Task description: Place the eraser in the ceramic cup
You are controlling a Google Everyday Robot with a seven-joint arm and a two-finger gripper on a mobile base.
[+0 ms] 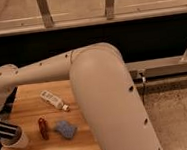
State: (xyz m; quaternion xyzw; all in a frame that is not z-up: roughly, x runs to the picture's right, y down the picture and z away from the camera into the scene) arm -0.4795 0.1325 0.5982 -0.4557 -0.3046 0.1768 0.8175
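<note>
Currently, gripper (6,130): a black elongated block with pale stripes along its length is seen at the far left edge, lying tilted across the mouth of the cup, its left end cut off by the frame.
Ceramic cup (16,141): a small white tapered cup is stood upright on the front left corner of the table, directly beneath the gripper; its rim is mostly covered by the block.
Eraser relative to gripper: the eraser cannot be made out; whether it is held cannot be told.
Gripper: it is partly shown at the left edge, over the cup, and how its fingers stand cannot be told.
Arm (101,89): a large off-white arm is stretched from the lower right foreground up to a bent elbow at centre, then leftward over the table as a slimmer link dotted with small dark holes, curving down at the left edge.
Table (33,93): a light wooden top is partly hidden by the arm.
Red object (43,128): a slim red item is laid just right of the cup.
Blue pad (64,128): a small soft blue pad is placed just beside the red object, on its right.
White tube (54,100): a pale tube-like item is laid diagonally behind them; any writing on it is unreadable.
</note>
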